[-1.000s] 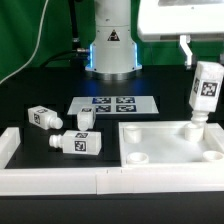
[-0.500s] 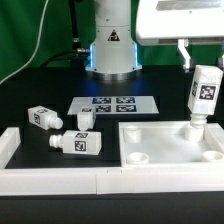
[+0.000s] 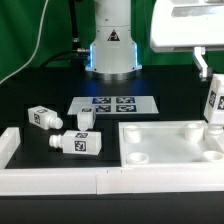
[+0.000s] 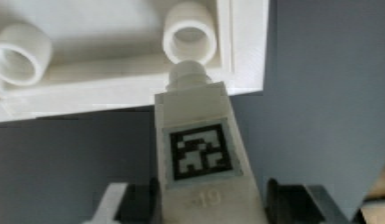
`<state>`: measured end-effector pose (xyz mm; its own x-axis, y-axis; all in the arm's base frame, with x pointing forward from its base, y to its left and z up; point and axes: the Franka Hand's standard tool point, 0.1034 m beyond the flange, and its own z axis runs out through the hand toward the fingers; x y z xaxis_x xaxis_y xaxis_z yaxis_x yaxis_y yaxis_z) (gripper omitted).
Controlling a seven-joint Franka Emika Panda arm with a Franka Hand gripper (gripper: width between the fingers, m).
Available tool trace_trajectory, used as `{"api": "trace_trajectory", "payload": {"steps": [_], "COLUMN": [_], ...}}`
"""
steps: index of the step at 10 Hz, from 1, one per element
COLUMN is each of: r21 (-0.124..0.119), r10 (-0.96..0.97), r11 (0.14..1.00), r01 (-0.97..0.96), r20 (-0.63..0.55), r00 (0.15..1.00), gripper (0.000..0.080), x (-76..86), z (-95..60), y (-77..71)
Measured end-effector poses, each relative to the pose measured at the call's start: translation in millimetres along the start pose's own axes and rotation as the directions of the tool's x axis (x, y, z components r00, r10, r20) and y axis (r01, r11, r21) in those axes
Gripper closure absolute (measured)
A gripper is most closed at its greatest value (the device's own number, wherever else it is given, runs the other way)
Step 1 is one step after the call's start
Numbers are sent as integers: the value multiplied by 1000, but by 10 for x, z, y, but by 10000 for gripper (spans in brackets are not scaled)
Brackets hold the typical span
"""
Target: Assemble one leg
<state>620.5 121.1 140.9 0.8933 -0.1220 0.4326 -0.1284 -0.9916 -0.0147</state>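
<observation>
My gripper (image 3: 211,80) is shut on a white leg (image 3: 214,103) with a square tag, holding it upright at the exterior view's right edge. The leg's narrow end points down at the right side of the white square panel (image 3: 165,143), a little right of the far right socket (image 3: 193,127). In the wrist view the leg (image 4: 198,140) fills the space between my gripper's (image 4: 207,205) fingers, and its tip lies just beside a round socket (image 4: 189,38) near the panel's corner. Three more legs (image 3: 41,118) (image 3: 85,118) (image 3: 77,142) lie on the black table at the left.
The marker board (image 3: 115,103) lies behind the panel in front of the robot base (image 3: 110,50). A low white wall (image 3: 60,180) runs along the table's front, with a raised corner at the exterior view's left (image 3: 10,145).
My gripper has moved toward the exterior view's right with the leg, from above the far right socket to the panel's right edge. The loose legs have not moved.
</observation>
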Motion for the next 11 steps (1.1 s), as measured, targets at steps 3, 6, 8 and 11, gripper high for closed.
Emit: {"api": "trace_trajectory", "payload": {"steps": [3, 6, 8, 11], "r21": [5, 28, 49, 55], "r10": [-1, -44, -36, -38], "r11": [1000, 999, 998, 998], "r01": [1, 44, 37, 40], "r20": [-13, -12, -24, -35], "r00": [1000, 999, 999, 999], "gripper": [518, 518, 518, 518], "x": [-2, 214, 216, 71], "z": [0, -78, -54, 59], "y": [-7, 305, 334, 182]}}
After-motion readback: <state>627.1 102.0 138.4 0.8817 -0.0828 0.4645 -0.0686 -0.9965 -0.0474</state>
